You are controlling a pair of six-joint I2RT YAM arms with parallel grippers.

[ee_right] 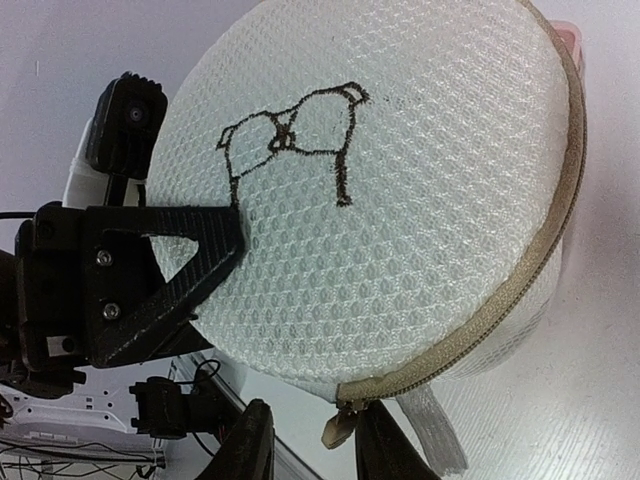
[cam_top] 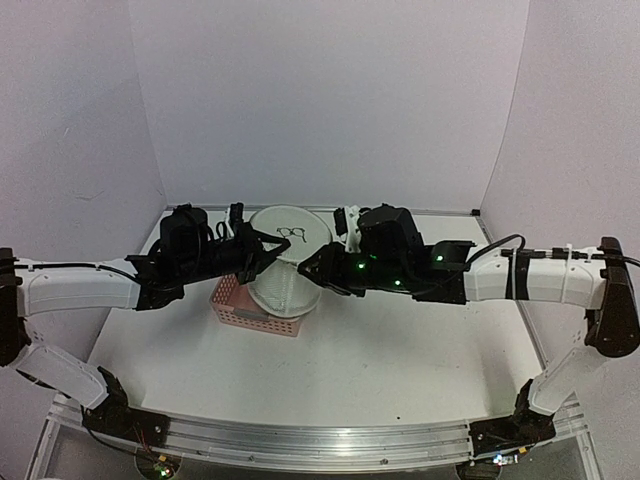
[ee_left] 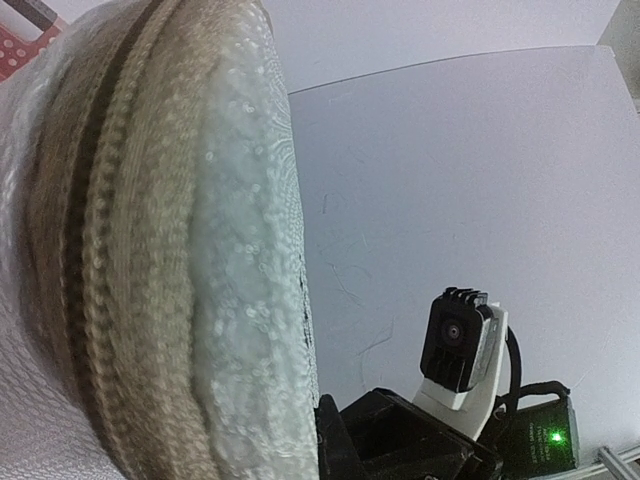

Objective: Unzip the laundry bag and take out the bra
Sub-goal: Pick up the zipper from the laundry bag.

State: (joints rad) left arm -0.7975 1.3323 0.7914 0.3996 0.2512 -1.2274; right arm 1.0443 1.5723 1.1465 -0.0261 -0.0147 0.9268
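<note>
Laundry bag (ee_right: 400,200) zipper pull (ee_right: 338,428) within right end effector (ee_right: 315,412)

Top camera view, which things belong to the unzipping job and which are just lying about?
Job: laundry bag; its zipper pull; left gripper, holding the bag; right gripper, open around the pull. The bra is not visible.
Lying about: pink basket.

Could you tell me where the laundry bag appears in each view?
Top external: laundry bag at centre, overlapping the pink basket.
Left wrist: laundry bag fills the left half, edge-on.
Right wrist: laundry bag fills most, drawn face showing.
Shared landmark: the pink basket.
</note>
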